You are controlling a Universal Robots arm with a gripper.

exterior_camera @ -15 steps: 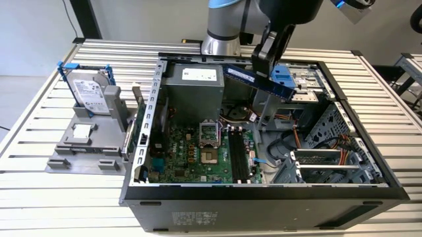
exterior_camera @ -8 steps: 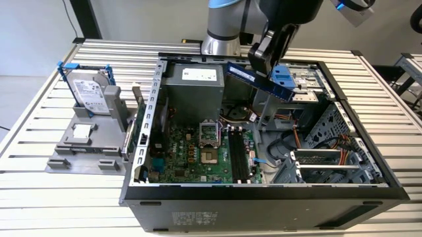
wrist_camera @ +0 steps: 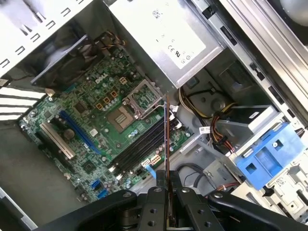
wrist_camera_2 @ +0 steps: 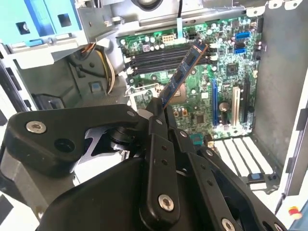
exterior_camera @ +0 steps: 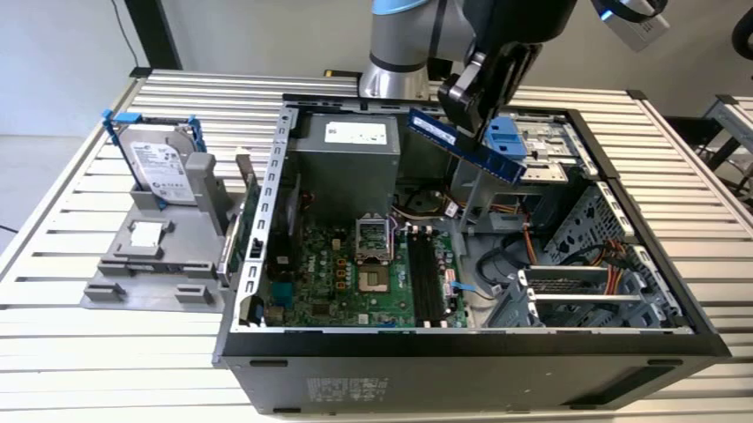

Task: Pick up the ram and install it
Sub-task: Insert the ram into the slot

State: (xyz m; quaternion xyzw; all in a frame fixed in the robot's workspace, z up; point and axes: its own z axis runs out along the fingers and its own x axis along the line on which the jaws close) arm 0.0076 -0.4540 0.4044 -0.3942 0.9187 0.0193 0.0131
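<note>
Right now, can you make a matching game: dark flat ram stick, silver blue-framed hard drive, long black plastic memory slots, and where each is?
Things: 1 ram stick; 2 hard drive; 3 memory slots.
Places: A on the green motherboard; B standing in the grey stand outside the black computer case; C gripped in the claw above the case.
Pairs: 1-C, 2-B, 3-A.
</note>
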